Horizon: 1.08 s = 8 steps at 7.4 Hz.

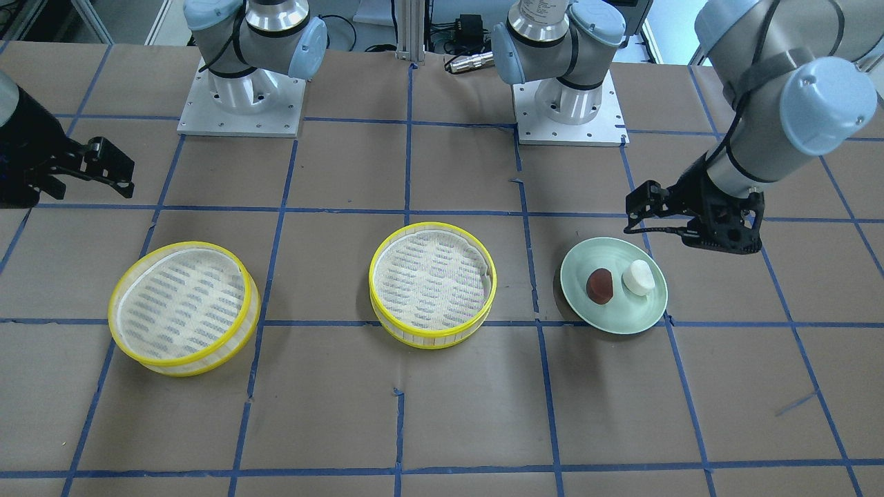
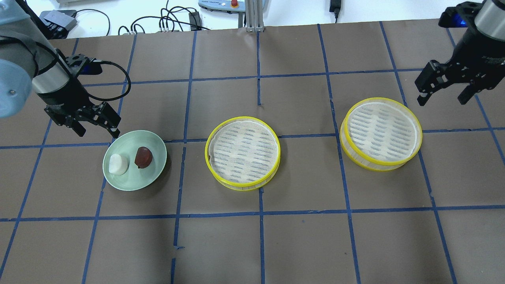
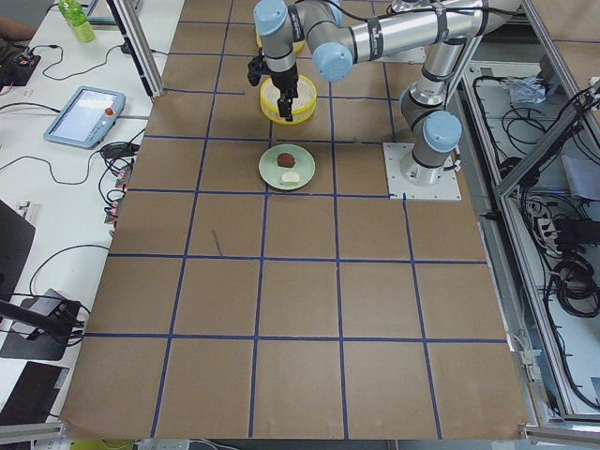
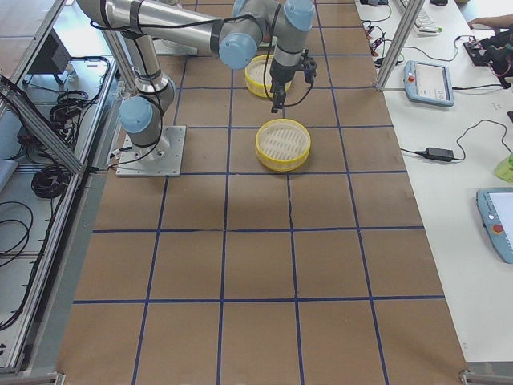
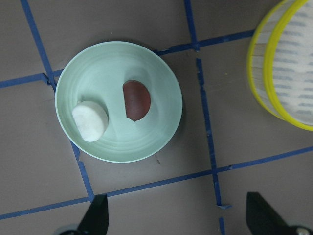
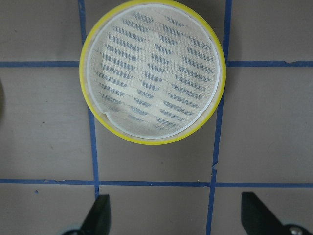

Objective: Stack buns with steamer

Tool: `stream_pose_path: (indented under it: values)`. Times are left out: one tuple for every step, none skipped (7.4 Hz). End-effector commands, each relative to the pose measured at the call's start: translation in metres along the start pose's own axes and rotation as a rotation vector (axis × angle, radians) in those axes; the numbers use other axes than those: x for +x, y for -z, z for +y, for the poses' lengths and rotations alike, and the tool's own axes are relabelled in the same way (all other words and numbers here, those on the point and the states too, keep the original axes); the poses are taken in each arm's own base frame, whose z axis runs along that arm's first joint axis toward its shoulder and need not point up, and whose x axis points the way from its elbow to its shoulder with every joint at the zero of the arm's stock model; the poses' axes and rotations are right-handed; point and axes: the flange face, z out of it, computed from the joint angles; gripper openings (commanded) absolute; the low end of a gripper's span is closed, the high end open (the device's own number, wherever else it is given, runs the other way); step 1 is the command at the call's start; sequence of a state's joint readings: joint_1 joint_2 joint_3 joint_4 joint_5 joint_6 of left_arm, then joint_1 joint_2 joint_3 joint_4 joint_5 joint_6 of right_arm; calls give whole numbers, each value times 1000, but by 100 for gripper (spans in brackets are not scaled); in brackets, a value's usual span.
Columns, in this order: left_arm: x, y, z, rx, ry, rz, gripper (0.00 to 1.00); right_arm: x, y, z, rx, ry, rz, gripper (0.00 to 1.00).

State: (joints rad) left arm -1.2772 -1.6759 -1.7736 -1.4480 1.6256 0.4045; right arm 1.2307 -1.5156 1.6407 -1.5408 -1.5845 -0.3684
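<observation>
Nearest us in the front-facing view lay bare bench [image 1: 442, 428]. Beyond it were the middle steamer [image 1: 433, 283] and the right steamer [image 1: 183, 307], both empty, and the plate [image 1: 621, 314] carrying the brown bun [image 1: 600, 286] and the white bun [image 1: 639, 277]. We saw the left end effector [image 1: 639, 212] hanging just behind the plate on the robot's side, fingers apart. The right end effector [image 1: 103, 169], also spread, was well apart from the plate.

From overhead, both buns lay forward of the left end effector and a little toward the centre, the white bun closer to it. The right end effector hung beside the right steamer, with both steamers between it and the plate. We judged the left arm the one to pick.

Through the left wrist camera, the white bun sat ahead of one fingertip [image 5: 98, 215] and the brown bun nearer the midline, just apart from it. The brown bun's long axis ran crosswise to the closing line, so we judged the fingers would meet its narrow width.

Through the right wrist camera we saw only the right steamer ahead of spread fingers.

The exterior left view showed the plate and buns by the near arm. The exterior right view showed no buns.
</observation>
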Motion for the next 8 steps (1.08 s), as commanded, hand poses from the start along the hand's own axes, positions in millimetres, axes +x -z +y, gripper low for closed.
stream_pose_path:
  values:
    - [-27, -73, -32, -14, 25, -51, 100, 51, -82, -19, -21, 15, -19, 86]
    - [-29, -110, -42, -30, 31, -43, 100, 63, -122, -41, -43, 24, -29, 83]
    - [-32, -135, -49, -38, 31, -45, 100, 71, -141, -56, -27, 26, -22, 81]
    - [-33, -146, -53, -43, 40, -43, 98, 74, -157, -62, -7, 33, -11, 77]
    - [-31, -152, -52, -53, 66, -37, 78, 77, -178, -69, 14, 34, -1, 73]
    - [-29, -159, -48, -67, 72, -32, 40, 77, -188, -70, 23, 34, 2, 62]
    - [-30, -158, -47, -71, 81, -44, 15, 76, -190, -69, 20, 34, -3, 54]
    - [-31, -149, -44, -62, 117, -68, 13, 76, -191, -69, 20, 34, -5, 44]
